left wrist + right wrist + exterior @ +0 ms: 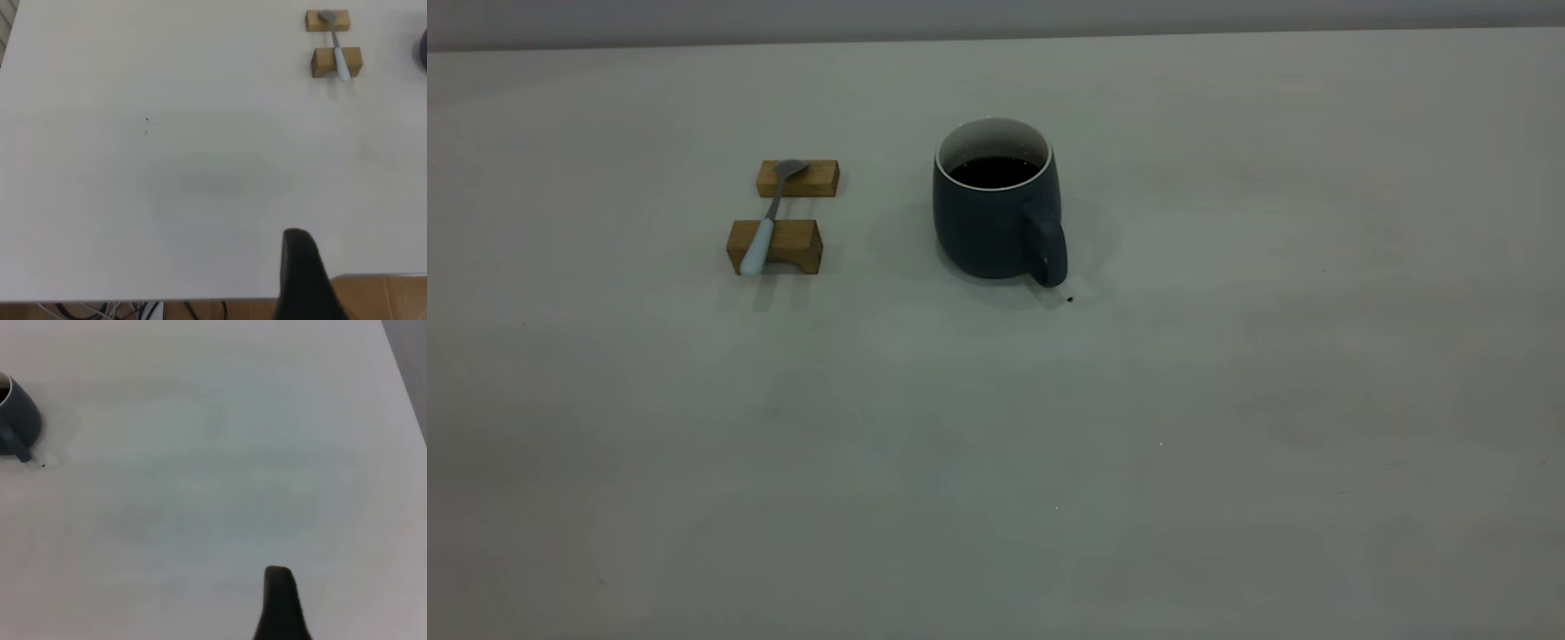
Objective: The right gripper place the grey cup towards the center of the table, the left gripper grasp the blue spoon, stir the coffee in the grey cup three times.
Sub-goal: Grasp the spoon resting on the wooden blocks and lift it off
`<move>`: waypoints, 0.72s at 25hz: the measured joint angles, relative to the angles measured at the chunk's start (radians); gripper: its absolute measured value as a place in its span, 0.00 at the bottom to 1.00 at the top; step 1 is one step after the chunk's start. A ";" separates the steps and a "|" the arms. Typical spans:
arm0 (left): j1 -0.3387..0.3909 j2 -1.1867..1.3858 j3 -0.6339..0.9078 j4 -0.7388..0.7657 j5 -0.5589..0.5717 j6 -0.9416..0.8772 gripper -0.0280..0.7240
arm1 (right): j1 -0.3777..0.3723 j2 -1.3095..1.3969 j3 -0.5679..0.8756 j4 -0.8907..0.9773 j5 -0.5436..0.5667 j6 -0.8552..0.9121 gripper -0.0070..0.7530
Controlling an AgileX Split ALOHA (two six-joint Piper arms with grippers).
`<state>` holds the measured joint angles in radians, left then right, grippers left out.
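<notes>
worktop (1227,400) mostly bare; cup (996,213) to be taken by handle, kept level; claw states can't be told.

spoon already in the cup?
No, the blue spoon lies across two wooden blocks, apart from the grey cup.

Left gripper (303,277): one dark finger in left wrist view, cut by picture edge; jaw state unreadable.
Right gripper (280,603): same, single dark finger, cut off in right wrist view.
Grey cup (15,420): cropped by right wrist picture edge; sliver only in left wrist view.
Dark speck (1070,300) beside cup handle: too small to identify.
Cables (100,311) beyond table edge: cut off.
</notes>
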<state>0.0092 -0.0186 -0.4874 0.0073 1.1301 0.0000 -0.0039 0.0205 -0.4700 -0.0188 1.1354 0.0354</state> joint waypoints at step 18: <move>0.000 0.000 0.000 0.024 0.000 -0.008 0.71 | 0.000 0.000 0.000 0.000 0.000 0.000 0.78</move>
<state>0.0092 -0.0186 -0.4874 0.0316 1.1301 -0.0082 -0.0039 0.0205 -0.4700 -0.0188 1.1354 0.0354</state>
